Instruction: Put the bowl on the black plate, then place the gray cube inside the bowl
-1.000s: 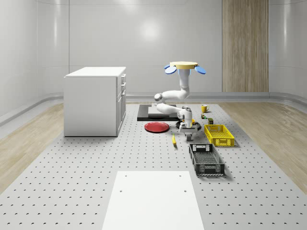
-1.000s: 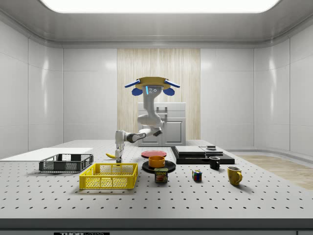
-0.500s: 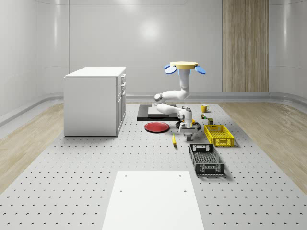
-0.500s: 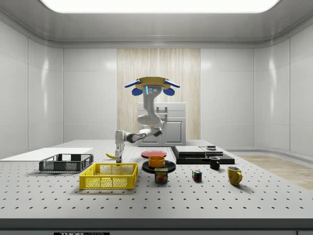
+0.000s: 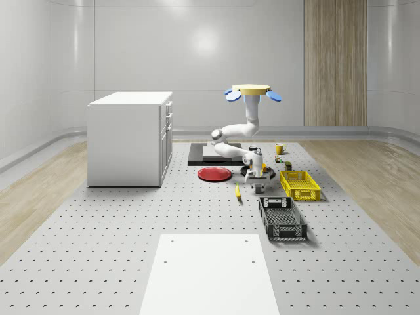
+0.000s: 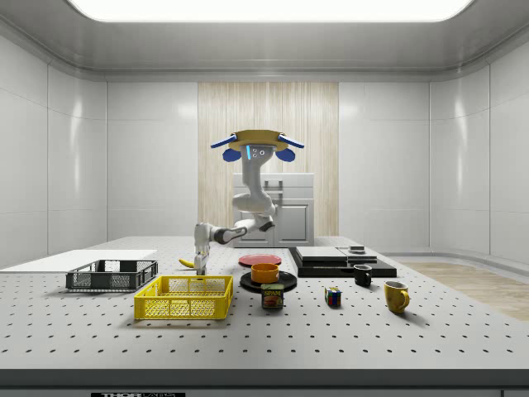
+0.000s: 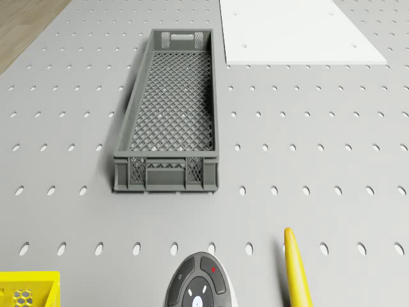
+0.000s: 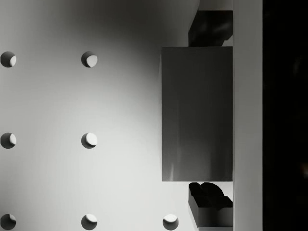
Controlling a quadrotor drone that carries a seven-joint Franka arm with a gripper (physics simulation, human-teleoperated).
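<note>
Hovering above the perforated table (image 5: 98, 249), gripper (image 8: 210, 114) lowered between banana (image 7: 296, 272) and yellow crate (image 6: 183, 298), fingers (image 8: 211, 25) clamped on gray cube (image 8: 197, 113).

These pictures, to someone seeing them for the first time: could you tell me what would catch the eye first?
First the drone, hovering high over the table with its white arm bent down toward the gripper near the banana. Next, the orange bowl sitting on the black plate, beside the yellow basket. In the wrist view, a gray cube sits between the fingers.
</note>
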